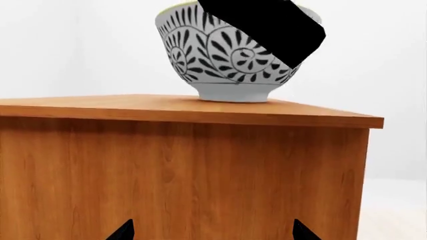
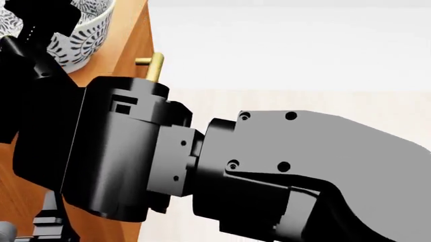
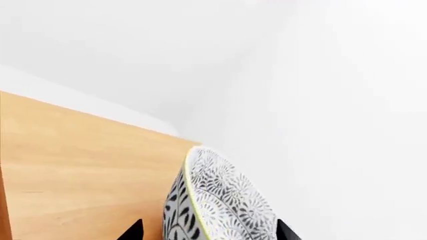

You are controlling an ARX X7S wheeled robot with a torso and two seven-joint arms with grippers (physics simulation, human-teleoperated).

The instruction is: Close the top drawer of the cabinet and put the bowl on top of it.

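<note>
The bowl (image 1: pixel 223 60) is seen standing upright on the light wooden top of the cabinet (image 1: pixel 180 165), near one edge. Its rim is between the right gripper's open fingers, with one black tip on each side. The left gripper (image 1: pixel 212 232) is held apart from the plain wooden side of the cabinet, its tips spread wide around nothing. A brass handle (image 2: pixel 153 65) is seen sticking out. White walls and a pale floor are seen around.
</note>
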